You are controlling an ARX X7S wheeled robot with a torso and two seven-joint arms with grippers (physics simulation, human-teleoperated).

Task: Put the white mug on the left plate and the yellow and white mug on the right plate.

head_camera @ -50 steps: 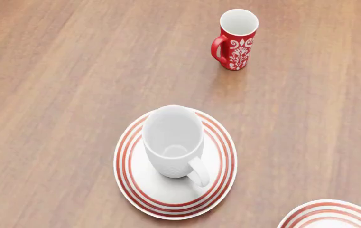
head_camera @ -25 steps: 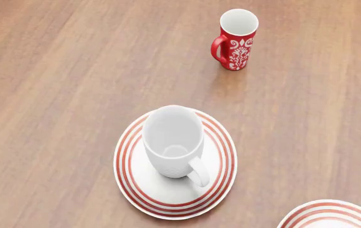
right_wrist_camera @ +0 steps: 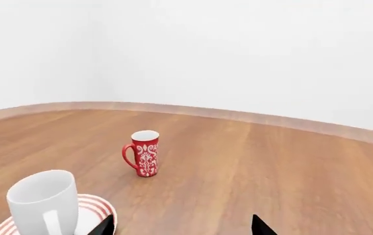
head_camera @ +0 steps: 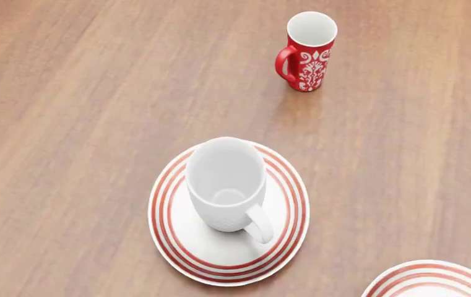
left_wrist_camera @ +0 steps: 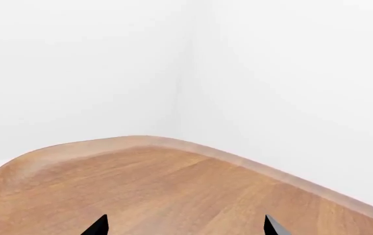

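Across the head view, a warm brown wooden worktop (head_camera: 78, 124) fills everything, its grain running in long streaks. Left of centre and near the lower edge sits the left plate (head_camera: 173, 247), round and white with thin red rings at its rim. The white mug (head_camera: 225, 185) stands upright on it, empty, its loop handle turned toward the camera and slightly to the right. Farther back and to the right, well apart from the plate, a red mug with a white floral pattern (head_camera: 308, 52) stands upright on the bare wood, white inside, handle to its left. At the lower right corner only an arc of the right plate (head_camera: 429, 279) shows, with nothing visible on that part. The yellow and white mug appears in no view.

Seen from the left wrist, the worktop's rounded edge (left_wrist_camera: 173, 144) curves in front of plain white walls that meet in a corner. The left fingers (left_wrist_camera: 101, 226) show only as two black tips, spread wide, with nothing between them.

Seen from the right wrist, the same pale walls rise behind the wood. The right fingers (right_wrist_camera: 260, 226) are likewise spread apart and empty, hanging well short of the white mug and its plate.
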